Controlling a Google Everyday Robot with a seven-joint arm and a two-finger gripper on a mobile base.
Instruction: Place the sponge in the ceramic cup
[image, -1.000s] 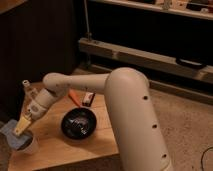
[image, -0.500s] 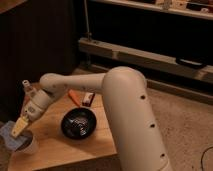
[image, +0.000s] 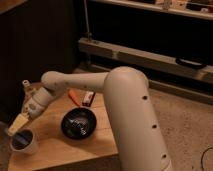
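- Since half a second ago little has moved: the gripper (image: 17, 124) hangs at nearly the same spot in the lower left of the frame. The pale blue that showed broadly at its end over the cup now reads as a smaller grey-blue patch, and the cup's mouth shows dark.
- The ceramic cup (image: 24, 142) stands upright at the lower left corner of the wooden table (image: 60, 152), just below and right of the gripper's end.
- The sponge (image: 11, 131): I take the grey-blue patch in the cup's mouth to be it. It sits just inside the cup's rim. Some blue shows inside the cup, though its inside is in shadow.
- Progress, as a judgement: the sponge looks to have been dropped into the cup.
- The claw is apart, not clamped on the sponge.
- Arm (image: 127, 100): the thick white segment rises from the lower right. The forearm runs left across mid-frame, then bends at the wrist and slopes down-left to the gripper.
- Also on the table: a black pan (image: 78, 125) right of the cup, well apart from it, and a red-white-black bar (image: 88, 98) behind the pan.
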